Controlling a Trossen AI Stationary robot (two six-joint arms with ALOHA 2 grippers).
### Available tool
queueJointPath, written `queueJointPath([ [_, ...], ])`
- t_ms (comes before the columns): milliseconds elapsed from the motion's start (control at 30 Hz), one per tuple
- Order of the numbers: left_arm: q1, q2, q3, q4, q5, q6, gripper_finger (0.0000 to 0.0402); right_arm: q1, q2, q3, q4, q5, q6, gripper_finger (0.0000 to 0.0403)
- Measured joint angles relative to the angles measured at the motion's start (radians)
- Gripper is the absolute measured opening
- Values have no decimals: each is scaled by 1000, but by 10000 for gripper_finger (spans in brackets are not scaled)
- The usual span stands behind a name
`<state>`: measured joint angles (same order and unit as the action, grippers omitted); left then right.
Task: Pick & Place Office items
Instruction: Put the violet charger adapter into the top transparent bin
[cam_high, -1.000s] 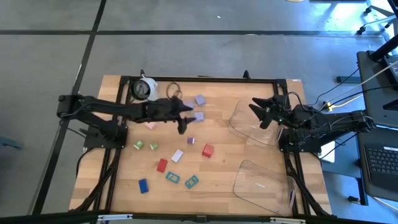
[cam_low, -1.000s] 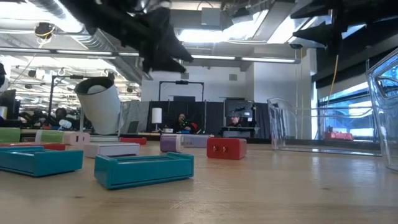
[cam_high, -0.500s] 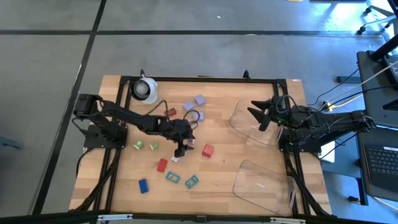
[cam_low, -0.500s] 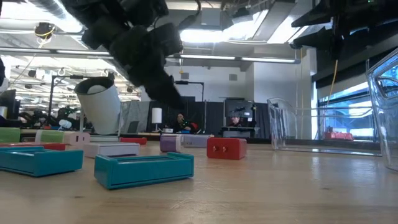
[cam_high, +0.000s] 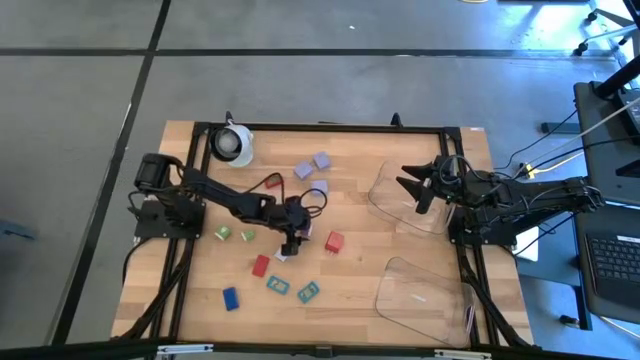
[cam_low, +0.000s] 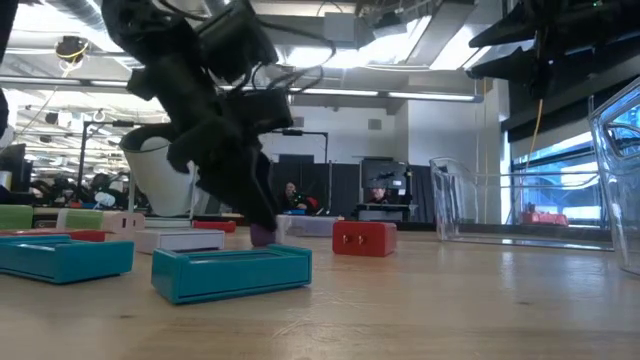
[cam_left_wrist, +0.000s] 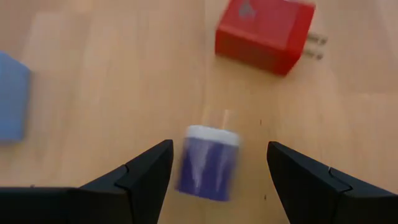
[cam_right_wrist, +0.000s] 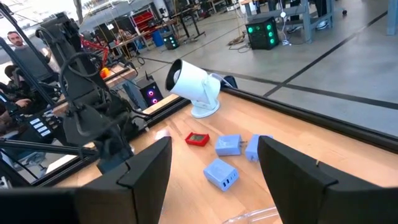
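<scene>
Left gripper (cam_left_wrist: 214, 171) is down with fingers apart around the small purple block (cam_left_wrist: 207, 163) — red block (cam_left_wrist: 264, 34) at one o'clock — so centre, then squeeze gently.

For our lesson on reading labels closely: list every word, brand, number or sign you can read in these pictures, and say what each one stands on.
No text can be read in any view.
Teal pieces: pale marks on top in the high view, too small to read.
Red plug block: a faint raised mark on its face in the left wrist view, too blurred to read.
Small red piece: a dark panel on top in the right wrist view, too small to read.
</scene>
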<state>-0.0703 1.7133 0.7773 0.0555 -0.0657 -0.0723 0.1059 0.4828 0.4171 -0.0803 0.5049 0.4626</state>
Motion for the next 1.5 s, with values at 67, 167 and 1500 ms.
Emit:
queueJointPath([
  [67,6,19,0,13,-20,-1,258,0,1,0,0,0,0,242],
  [167,19,41,0,24,-29,-8,253,0,4,0,-3,0,0,242],
  [1500,120,-42,266,329,-301,276,136,-72,236,96,27,-155,348,242],
])
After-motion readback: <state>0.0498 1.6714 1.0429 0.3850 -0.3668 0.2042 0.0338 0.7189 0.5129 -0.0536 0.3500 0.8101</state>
